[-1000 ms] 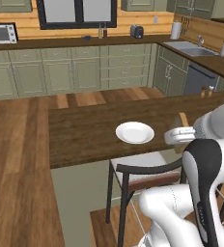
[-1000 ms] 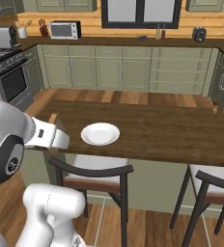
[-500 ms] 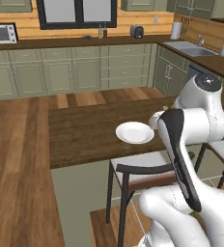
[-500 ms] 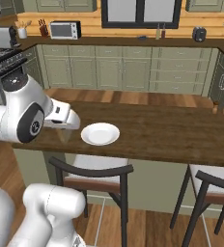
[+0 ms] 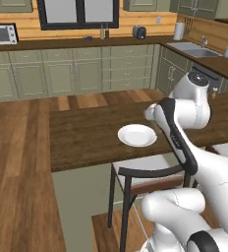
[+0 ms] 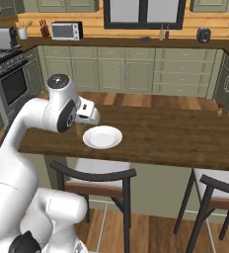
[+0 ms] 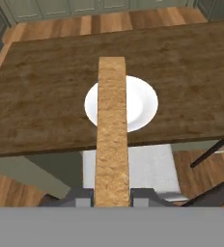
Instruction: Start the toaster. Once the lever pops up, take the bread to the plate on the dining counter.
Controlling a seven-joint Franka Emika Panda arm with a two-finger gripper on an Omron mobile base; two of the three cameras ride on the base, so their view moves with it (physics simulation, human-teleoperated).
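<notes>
— Confirming grip status: what does the gripper (image 7: 112, 195) hold?
— Its jaws are clamped on the bread (image 7: 112, 130), seen edge-on, running up the centre of the hand view from the bottom.
— Location of the plate (image 7: 143, 103)?
— Centre of frame, behind the slice, resting on the dining counter (image 7: 41, 101). In the left base view, the plate (image 5: 136, 135) sits mid-frame on the counter (image 5: 81, 138), just left of the arm.
</notes>
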